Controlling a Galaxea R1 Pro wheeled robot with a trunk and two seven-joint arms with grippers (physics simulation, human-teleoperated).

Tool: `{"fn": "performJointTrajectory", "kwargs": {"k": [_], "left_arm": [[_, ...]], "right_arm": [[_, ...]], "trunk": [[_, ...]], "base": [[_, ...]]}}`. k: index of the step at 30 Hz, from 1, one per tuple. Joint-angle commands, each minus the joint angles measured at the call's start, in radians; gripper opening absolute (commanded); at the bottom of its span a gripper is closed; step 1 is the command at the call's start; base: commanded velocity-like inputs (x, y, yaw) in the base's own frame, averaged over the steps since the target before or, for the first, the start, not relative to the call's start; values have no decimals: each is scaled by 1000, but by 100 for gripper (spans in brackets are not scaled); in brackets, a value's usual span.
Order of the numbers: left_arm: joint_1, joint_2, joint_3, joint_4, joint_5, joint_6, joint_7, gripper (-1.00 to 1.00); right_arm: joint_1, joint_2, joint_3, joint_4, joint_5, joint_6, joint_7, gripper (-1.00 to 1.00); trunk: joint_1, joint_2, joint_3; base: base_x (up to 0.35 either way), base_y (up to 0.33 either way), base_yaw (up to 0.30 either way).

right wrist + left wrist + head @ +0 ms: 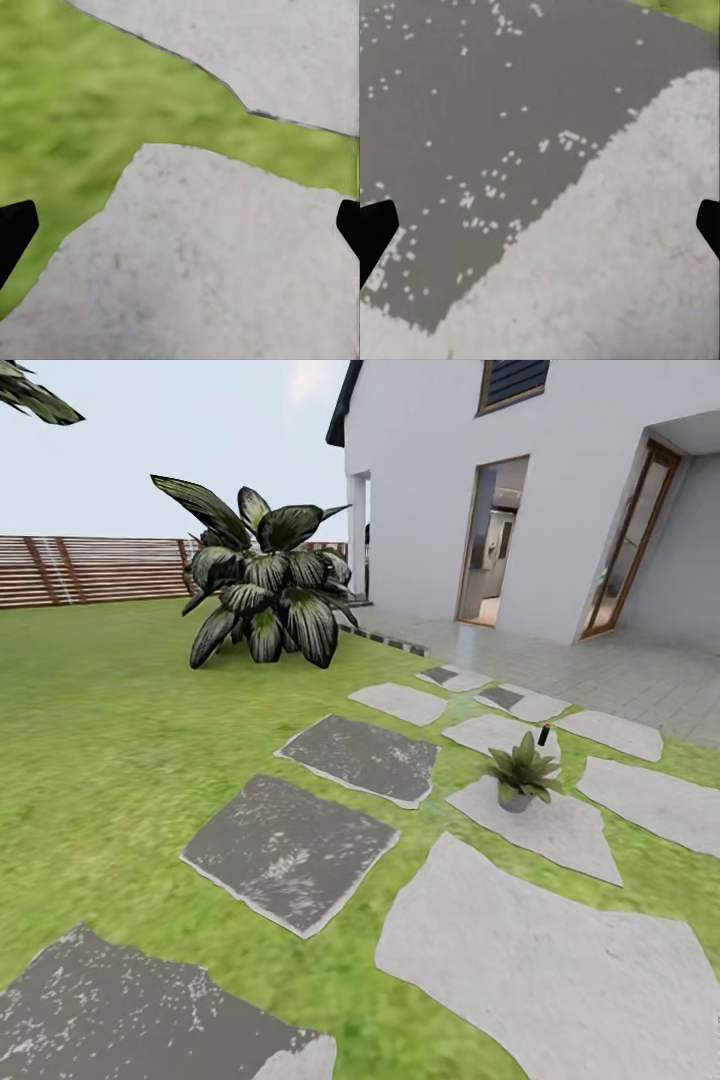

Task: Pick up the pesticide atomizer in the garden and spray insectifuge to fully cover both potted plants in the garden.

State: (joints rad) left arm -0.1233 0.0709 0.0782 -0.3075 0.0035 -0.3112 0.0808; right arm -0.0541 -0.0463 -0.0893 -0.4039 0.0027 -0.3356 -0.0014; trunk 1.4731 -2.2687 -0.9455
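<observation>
approach step, nothing grabbed yet: pesticide atomizer (543, 736) stands upright on a pale stepping stone (500, 734) just behind one potted plant (520, 772), well ahead and right of centre. left pincer (540, 225) and right pincer (180, 229) both hang spread apart, empty, over stone and lawn (100, 740). next, i'd guess: roll closer, then reach past the leaves.

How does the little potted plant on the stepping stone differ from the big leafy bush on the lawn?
The potted plant is a low rosette of bright green pointed leaves; the bush is far larger, with broad dark leaves streaked pale. The potted plant sits in a small grey pot on a pale stepping stone; the bush rises straight from the grass near the fence, no pot showing. Both stand upright outdoors, untouched.
</observation>
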Motion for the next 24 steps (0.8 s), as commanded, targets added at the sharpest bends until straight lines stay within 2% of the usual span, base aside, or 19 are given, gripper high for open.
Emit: {"fn": "performJointTrajectory", "kwargs": {"k": [1,24], "left_arm": [[0,0,3,0,0,-3,1,100],[-1,0,2,0,0,-3,1,100]], "right_arm": [[-1,0,-1,1,0,-3,0,100],[0,0,-3,1,0,-3,0,100]], "trunk": [[0,0,0],[0,0,18]], "base": [[305,-130,-226],[287,-158,-226]]}}
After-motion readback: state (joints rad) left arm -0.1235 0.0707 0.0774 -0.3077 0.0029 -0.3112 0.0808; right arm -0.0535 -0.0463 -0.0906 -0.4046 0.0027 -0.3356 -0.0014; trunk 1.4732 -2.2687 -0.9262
